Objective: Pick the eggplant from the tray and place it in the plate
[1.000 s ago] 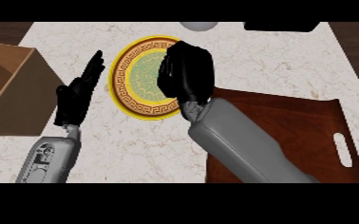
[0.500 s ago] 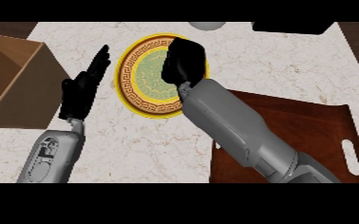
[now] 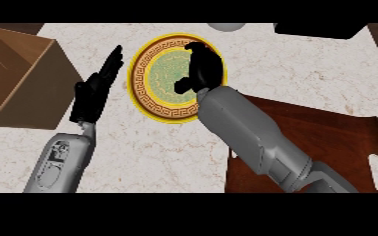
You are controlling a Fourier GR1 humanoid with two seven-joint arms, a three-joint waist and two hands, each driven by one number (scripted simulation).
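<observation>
Below, as seen from the head, the right hand (image 3: 201, 70) hangs directly over the plate (image 3: 151, 102), its fingers curled downward; the eggplant itself cannot be made out, and whether it sits inside that curl is not shown, though the task and the pose suggest that it does. If so, the coming release turns on one relation: the hand's mass lies over the plate's right half and inner field, inside the rim, so that a thing let go would fall within the plate and not on the worktop (image 3: 148, 150). The eggplant's long axis cannot be told. The right forearm runs up from the lower right, crossing the corner of the dark red-brown tray (image 3: 325, 130), which lies just right of the plate. The left hand (image 3: 94, 92) rests just left of the plate, fingers straight and pointing up the view, holding nothing. The plate is round and flat, with a yellow rim, a brown band bearing a key pattern, and a pale green centre. The worktop is pale mottled stone. A brown wooden box (image 3: 26, 80) stands at the left edge.
</observation>
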